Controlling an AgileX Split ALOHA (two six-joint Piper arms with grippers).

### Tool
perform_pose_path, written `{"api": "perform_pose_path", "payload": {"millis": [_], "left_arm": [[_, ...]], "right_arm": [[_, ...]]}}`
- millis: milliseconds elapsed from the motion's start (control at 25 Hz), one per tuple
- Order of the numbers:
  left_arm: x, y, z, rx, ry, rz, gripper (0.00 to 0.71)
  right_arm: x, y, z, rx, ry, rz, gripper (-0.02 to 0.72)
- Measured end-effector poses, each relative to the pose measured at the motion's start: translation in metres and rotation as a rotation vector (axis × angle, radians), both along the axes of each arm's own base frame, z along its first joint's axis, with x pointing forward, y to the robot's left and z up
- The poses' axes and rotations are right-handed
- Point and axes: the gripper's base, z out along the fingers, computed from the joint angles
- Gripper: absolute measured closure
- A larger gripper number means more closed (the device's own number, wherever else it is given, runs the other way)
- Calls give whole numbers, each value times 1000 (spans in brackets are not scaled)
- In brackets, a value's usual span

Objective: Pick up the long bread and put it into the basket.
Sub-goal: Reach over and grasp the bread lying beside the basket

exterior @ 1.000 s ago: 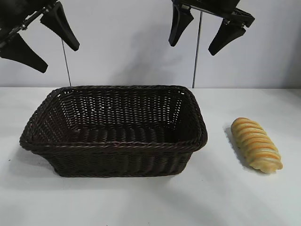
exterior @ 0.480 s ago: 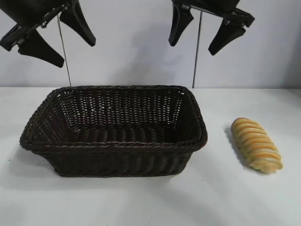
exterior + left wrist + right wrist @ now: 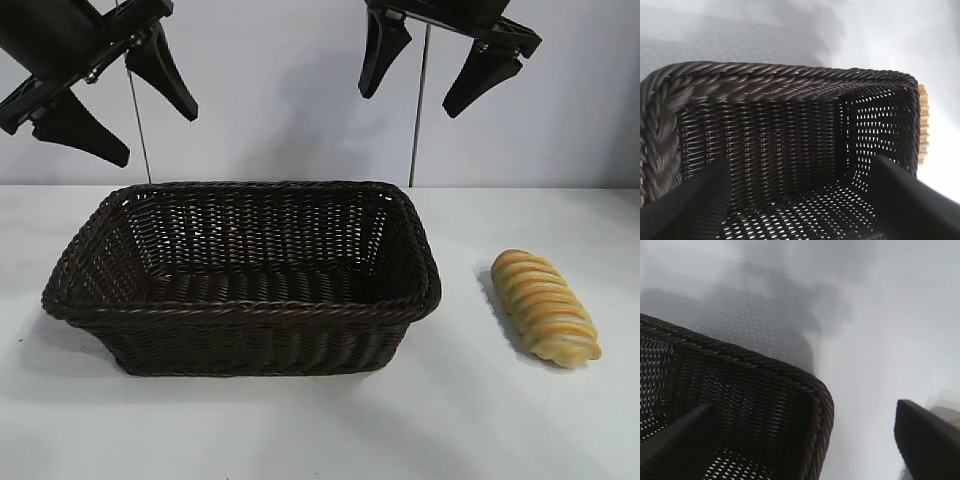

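The long bread (image 3: pixel 545 308) lies on the white tabletop (image 3: pixel 470 420) at the right of the frame, beside the basket (image 3: pixel 240 310). Both the left hand (image 3: pixel 112 100) and the right hand (image 3: pixel 425 72) hang high, spread wide, apparently holding nothing.

Behind the basket (image 3: pixel 790 85), the long bread (image 3: pixel 923 125) shows only as a ridged sliver (left wrist view). Above the basket, the left claw (image 3: pixel 115 95) and right claw (image 3: pixel 440 70) are cut off by the exterior view's top edge.
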Motion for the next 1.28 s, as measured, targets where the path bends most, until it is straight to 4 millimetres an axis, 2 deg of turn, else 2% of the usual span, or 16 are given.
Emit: {"api": "perform_pose_path", "payload": {"millis": [360,760,960,1120,1280], "left_arm": [[0,0,0,0,0,1,160],[0,0,0,-1,5,-3,160],[-1,0,0,-1,6,-3,160],[-1,0,0,-1,6,-3,160],[-1,0,0,-1,6,-3,160]], "right_arm": [[-1,-18,-5,-216,7,-1,20],[3,-33,-4,-331,-18,-52,20],[8,-57,-6,-333,-2,-113,20],[6,-79,-25,-325,77,-171,20],[-3,-83,-51,-315,178,-170,20]]}}
